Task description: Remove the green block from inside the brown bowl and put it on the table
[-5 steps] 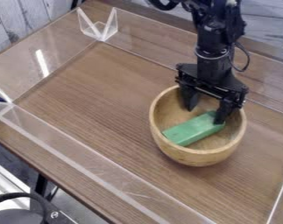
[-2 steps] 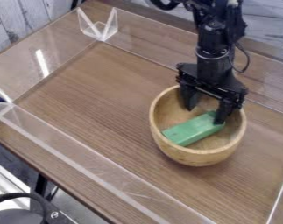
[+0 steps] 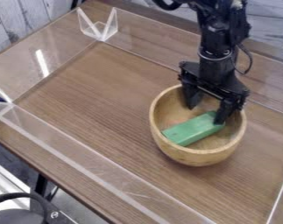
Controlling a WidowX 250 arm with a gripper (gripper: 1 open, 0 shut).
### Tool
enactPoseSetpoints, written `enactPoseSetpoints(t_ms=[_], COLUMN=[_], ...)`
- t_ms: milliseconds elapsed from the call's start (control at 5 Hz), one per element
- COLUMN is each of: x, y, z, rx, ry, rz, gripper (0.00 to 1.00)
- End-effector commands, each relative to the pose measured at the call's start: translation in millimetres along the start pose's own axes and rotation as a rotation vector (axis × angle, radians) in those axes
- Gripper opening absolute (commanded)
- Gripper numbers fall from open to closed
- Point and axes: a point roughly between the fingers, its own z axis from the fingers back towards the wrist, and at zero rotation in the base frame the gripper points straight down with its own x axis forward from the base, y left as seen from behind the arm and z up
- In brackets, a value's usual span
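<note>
The green block is seen lying inside the brown bowl, resting on the inner slope with its long axis running from lower left to upper right; its upper end is partly covered by the gripper, so the full length cannot be made out. The bowl stands on the table, toward the right side of the view. The gripper is pointed downward over the far half of the bowl, and its dark fingers are spread wide apart, with nothing clamped between them. The fingertips are lowered to about rim level or just inside, but whether any of them touches the block or the bowl wall cannot be told from this angle. The arm above the gripper is cut off by the top edge of the picture. Low clear acrylic walls are set along the table edges; they are hard to trace because of their transparency and are mostly given away by glints. At the lower left, dark shapes below the table are only partly in view and cannot be identified.
</note>
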Motion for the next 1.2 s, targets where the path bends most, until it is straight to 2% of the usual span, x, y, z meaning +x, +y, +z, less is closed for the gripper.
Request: enactPoseSetpoints(t_ms=[0, 400, 600, 800, 1000], x=[-29.7, -34.9, -31.3, -27.7, -28.8], y=[3, 14, 17, 19, 29], z=[-39.7, -14.6, -5.5, 2.0, 22.4], rx=[0.027, 0.023, 0.045, 0.063, 0.063], ry=[0.126, 0.138, 0.143, 0.152, 0.085], rz=[-0.014, -0.004, 0.003, 0.009, 0.028], gripper=[1.00, 1.00, 0.00, 1.00, 1.00])
